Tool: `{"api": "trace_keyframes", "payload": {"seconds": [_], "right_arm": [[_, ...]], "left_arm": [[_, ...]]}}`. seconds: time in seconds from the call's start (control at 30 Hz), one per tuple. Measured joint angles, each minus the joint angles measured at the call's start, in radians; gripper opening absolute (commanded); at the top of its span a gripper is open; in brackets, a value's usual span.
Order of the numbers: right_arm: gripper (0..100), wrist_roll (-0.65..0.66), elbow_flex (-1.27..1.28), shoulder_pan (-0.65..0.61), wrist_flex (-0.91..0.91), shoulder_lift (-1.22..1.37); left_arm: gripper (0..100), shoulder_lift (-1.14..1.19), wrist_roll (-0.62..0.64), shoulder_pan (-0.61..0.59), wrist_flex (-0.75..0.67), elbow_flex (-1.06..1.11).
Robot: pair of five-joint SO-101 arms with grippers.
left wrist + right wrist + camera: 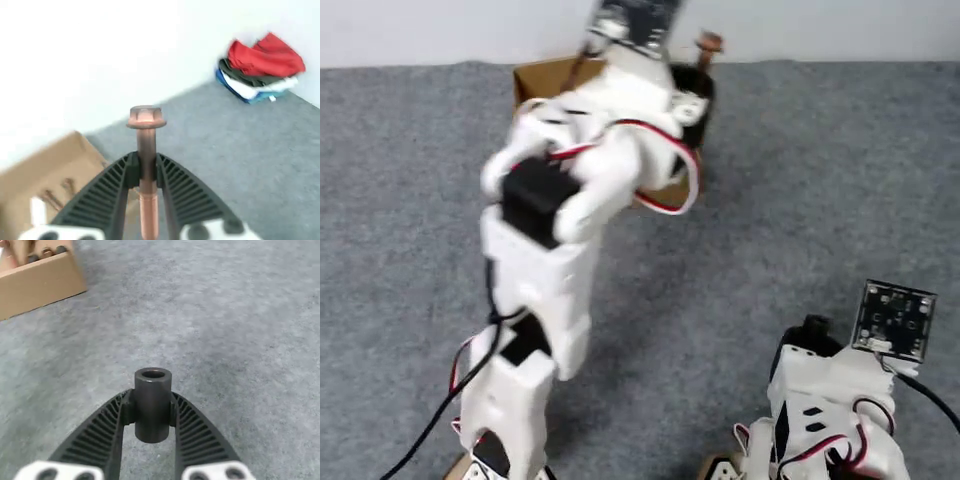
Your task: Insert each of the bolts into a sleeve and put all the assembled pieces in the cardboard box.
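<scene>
Held a bolt (146, 120) in left pincer (146, 164), a sleeve (152, 390) in right pincer (151, 405), not yet joined, with pieces (47, 251) already in cardboard box (40, 285).

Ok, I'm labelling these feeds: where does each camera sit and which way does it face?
High view: fixed above, looking down on the carpet, the left arm stretched to the cardboard box, the right arm nearer.
Left wrist view: on the left wrist, looking along the left gripper, shut on a bolt, toward the wall.
Right wrist view: on the right wrist, looking along the right gripper, shut on a sleeve.
Shared: all three show the cardboard box.
</scene>
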Motion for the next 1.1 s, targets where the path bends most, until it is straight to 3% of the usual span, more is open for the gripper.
{"api": "trace_keyframes", "payload": {"seconds": [0.17,0.53,0.73,1.1], "right_arm": [[0.8,0.000,-0.017,-0.104,0.000,0.000],[0.8,-0.011,-0.043,-0.192,0.000,0.000],[0.8,-0.114,-0.008,-0.370,-0.114,0.000],[0.8,-0.124,0.203,-0.644,-0.422,0.002]], "left_arm": [[0,-0.227,-0.040,-0.023,0.000,0.230],[0,-0.882,-0.041,-0.025,-0.014,1.048],[0,-1.188,-0.002,-0.026,-0.219,1.432],[0,-1.610,0.106,-0.025,-0.658,2.044]]}}
